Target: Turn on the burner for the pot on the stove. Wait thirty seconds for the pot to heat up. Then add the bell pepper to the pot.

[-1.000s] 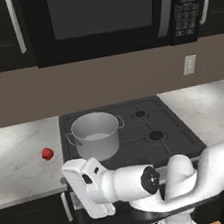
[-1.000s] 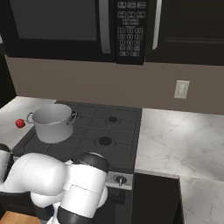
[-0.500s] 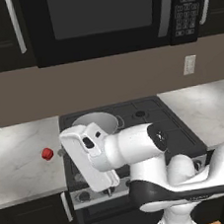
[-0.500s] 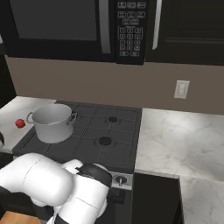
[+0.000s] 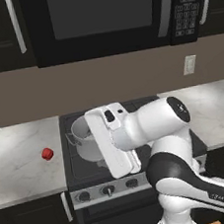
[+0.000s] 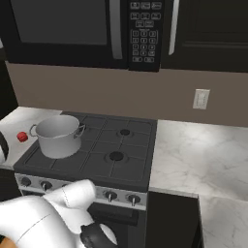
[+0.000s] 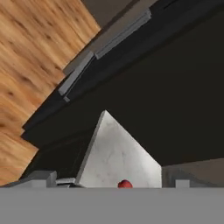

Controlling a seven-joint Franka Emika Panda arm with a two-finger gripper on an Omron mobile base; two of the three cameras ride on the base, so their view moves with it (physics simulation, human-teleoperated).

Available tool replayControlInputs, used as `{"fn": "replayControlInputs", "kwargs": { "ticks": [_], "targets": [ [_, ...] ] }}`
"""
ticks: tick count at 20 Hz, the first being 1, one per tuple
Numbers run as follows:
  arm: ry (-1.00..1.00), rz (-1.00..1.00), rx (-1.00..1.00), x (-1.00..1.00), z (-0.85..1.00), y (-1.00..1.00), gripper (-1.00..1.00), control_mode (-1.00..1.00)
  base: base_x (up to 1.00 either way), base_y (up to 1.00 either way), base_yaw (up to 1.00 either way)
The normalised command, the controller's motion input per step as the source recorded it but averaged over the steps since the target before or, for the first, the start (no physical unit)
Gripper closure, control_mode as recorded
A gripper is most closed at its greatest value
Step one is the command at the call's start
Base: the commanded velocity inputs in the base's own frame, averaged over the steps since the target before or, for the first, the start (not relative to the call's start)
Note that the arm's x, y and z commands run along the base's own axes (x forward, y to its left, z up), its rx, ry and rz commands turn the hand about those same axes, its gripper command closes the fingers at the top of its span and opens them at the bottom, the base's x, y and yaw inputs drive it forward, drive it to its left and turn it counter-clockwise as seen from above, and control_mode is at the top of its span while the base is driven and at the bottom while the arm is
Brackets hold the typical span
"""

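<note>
Microwave overhead, big dark unit, above the stove, a black gas cooktop with a silver front strip carrying a row of knobs. Marble table sits to the left of the stove, more of it to the right. White arm is swung up in front of the cooktop in the left base view, hand link covering part of the pot there. Pot stands upright on the front-left burner, no lid, looks empty from this angle. Bell pepper is a small red thing lying on the left table, near the stove edge but apart from the pot; it also pokes up at the bottom of the hand view on a marble corner. Step in hand, by my read: drawing back from the turned burner knob to wait for the pot to heat; no flame visible, pepper not in the pot. Next move calls for keeping the end effector clear while the pot heats, then going for the bell pepper. End effector: fingers spread wide, holding nothing, touching nothing that I can see.
</note>
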Motion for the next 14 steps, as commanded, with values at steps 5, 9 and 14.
{"fn": "replayControlInputs", "kwargs": {
  "ticks": [5,9,14],
  "targets": [
    [0.47,-0.57,0.12,0.00,0.00,-0.25,-1.00,-1.00,0.00,0.00,0.00],
    [0.45,-0.52,0.16,0.01,0.08,0.00,-1.00,-1.00,0.00,0.00,0.00],
    [0.43,-0.26,0.06,0.13,0.19,0.01,-1.00,-1.00,0.00,0.00,0.00]
  ]
}}
